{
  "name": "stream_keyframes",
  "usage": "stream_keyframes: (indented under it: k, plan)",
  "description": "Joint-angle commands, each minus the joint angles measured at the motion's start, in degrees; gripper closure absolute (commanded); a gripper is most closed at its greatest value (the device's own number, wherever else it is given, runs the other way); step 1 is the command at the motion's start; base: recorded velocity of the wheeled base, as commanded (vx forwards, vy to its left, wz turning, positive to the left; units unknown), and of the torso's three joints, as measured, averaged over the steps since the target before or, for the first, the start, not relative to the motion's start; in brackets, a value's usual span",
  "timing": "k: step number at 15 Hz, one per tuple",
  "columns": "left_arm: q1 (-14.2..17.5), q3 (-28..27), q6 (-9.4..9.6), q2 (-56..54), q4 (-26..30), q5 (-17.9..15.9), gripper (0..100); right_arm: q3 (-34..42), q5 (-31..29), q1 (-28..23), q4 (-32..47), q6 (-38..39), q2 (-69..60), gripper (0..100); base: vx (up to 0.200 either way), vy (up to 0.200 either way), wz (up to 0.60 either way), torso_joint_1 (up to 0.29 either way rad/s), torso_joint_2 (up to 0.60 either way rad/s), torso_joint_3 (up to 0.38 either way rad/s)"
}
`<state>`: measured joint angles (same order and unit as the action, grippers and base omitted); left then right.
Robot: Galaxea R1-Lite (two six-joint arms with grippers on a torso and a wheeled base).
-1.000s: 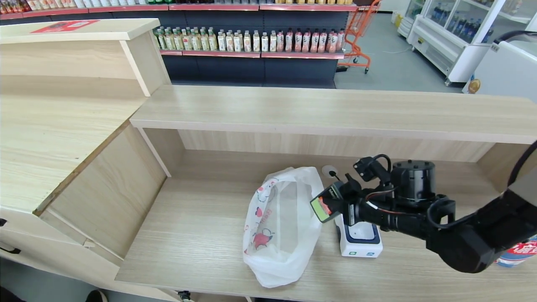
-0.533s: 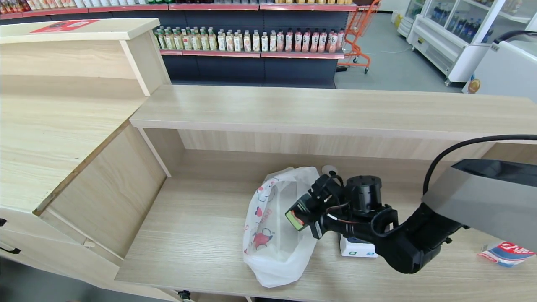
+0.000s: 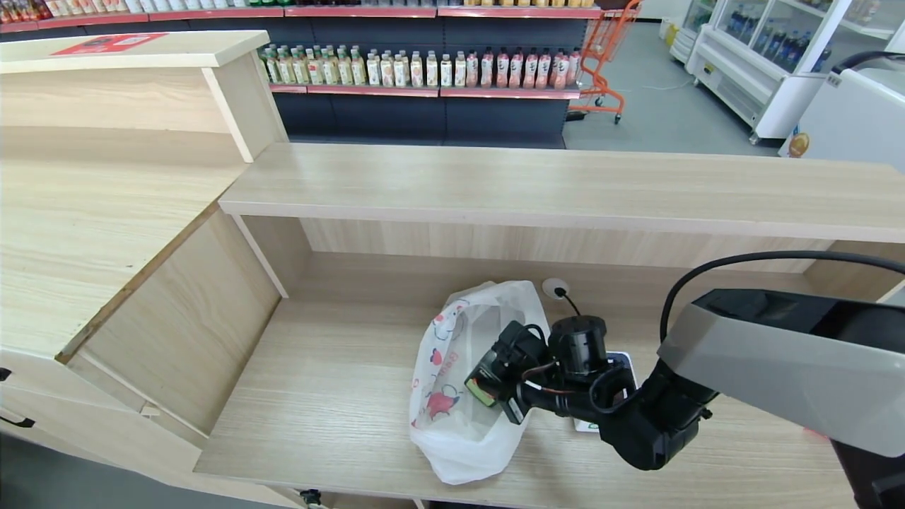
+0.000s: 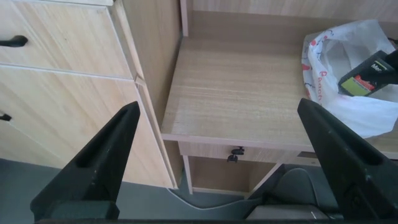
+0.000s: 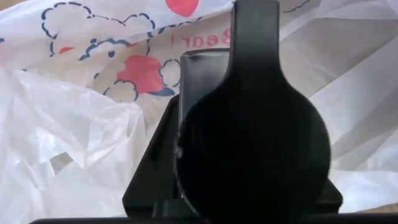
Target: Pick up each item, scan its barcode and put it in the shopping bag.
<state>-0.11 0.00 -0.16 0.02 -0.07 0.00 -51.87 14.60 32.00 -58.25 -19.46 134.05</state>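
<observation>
A white shopping bag (image 3: 452, 431) with red cartoon prints lies on the lower counter, its mouth open upward. My right gripper (image 3: 495, 379) is shut on a small dark pump bottle with a green and red label (image 3: 481, 384), held at the bag's mouth, just inside the plastic. In the right wrist view the dark bottle (image 5: 196, 68) sits against the printed bag (image 5: 81, 124). A white barcode scanner (image 3: 625, 362) stands behind the right arm, mostly hidden. My left gripper (image 4: 217, 168) hangs open, well above the counter's height, far from the bag (image 4: 329, 56) and the bottle (image 4: 367, 78).
A raised wooden ledge (image 3: 565, 191) runs behind the lower counter. A side panel (image 3: 184, 318) walls off the left. A cable runs from a round grommet (image 3: 555, 286) behind the bag. Drawers (image 4: 56, 74) sit left of the counter.
My right arm has carried the bottle left and down, from above the scanner to the bag's mouth. The bag has not shifted.
</observation>
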Motion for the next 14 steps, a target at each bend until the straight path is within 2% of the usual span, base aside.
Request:
stream_keyframes:
  k: [1,2,6,7,8,10,12,14]
  plan:
    - [0.02,0.0,-0.02,-0.02,-0.01,0.0,0,-0.07,0.25,-0.01,1.21,-1.2,0.34,100,0.0,0.0,0.0,0.0,0.0,0.0]
    - [-0.07,0.0,-0.02,-0.02,-0.01,0.0,0,0.02,1.39,-0.01,1.47,-1.02,-0.28,0,0.0,0.0,0.0,0.0,0.0,0.0]
    - [0.02,0.0,-0.02,-0.02,-0.01,0.0,0,0.37,2.97,-0.01,1.56,5.92,-4.15,0,0.0,0.0,0.0,0.0,0.0,0.0]
    - [-0.07,0.0,-0.02,-0.02,-0.01,0.0,0,0.28,2.97,-0.01,1.65,9.88,-5.82,0,0.0,0.0,0.0,0.0,0.0,0.0]
    - [-0.07,0.0,-0.02,-0.02,-0.01,0.0,0,-0.25,2.97,-0.01,2.52,17.35,-8.63,0,0.0,0.0,0.0,0.0,0.0,0.0]
    - [-0.07,0.0,-0.02,-0.02,-0.01,0.0,0,-1.04,2.8,-0.71,8.06,25.78,-14.16,0,0.0,0.0,0.0,0.0,0.0,0.0]
    - [0.02,0.0,-0.02,-0.02,-0.01,0.0,0,0.1,2.62,-3.35,13.07,29.3,-19.26,0,0.0,0.0,0.0,0.0,0.0,0.0]
    - [-0.07,0.0,-0.02,-0.02,-0.01,0.0,0,4.59,2.53,-6.42,13.6,33.17,-24.89,0,0.0,0.0,0.0,0.0,0.0,0.0]
